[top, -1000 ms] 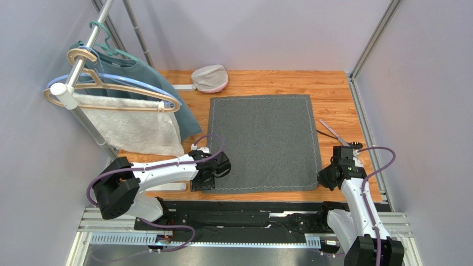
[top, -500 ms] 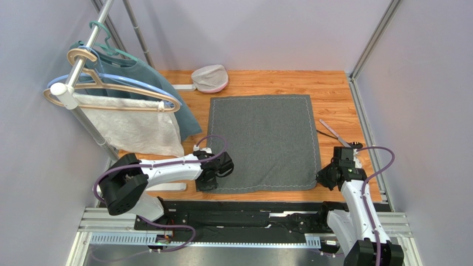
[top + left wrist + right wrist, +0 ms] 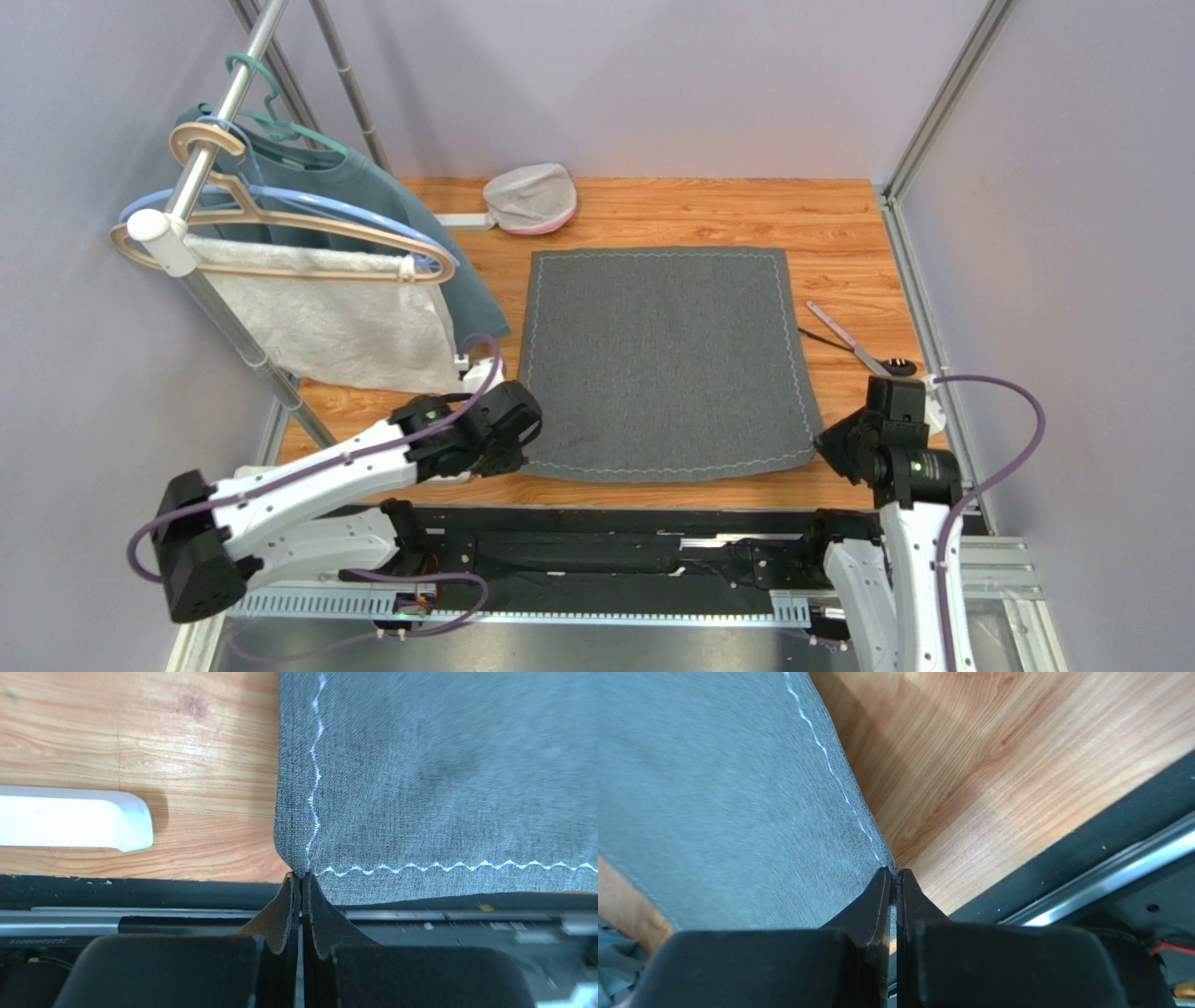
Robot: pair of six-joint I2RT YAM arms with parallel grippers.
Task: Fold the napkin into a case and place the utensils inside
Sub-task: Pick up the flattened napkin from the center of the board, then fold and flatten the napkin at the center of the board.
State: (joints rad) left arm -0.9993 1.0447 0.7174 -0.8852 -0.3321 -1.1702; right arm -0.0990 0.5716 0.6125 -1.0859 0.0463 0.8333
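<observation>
Napkin (image 3: 666, 364) is spread & unfolded, its far part on the wooden table (image 3: 856, 224), roughly mid-table, w/ its near edge lifted close to the table's front lip. Left gripper (image 3: 302, 882) is closed tight on the near-left corner: wrist cam shows the cloth tip pinched between the fingers, right where the pale zigzag stitch lines meet. Right gripper (image 3: 894, 876) is likewise clamped on the near-right corner, fabric edge running straight into the closed fingers. So both near corners are held, but no fold is made yet: no crease, no doubled layer, no case. Silver utensil (image 3: 845, 336) lies on bare wood just right of the napkin's right edge, not touching it. A dark slim piece (image 3: 821, 340) seems to lie beside it, but from the top cam it's too small to be sure it's the black one. Progress, as I judge it: v. early. Grasp is done; what's left is every fold needed to make the case, then picking up both utensils & sliding them inside.
</observation>
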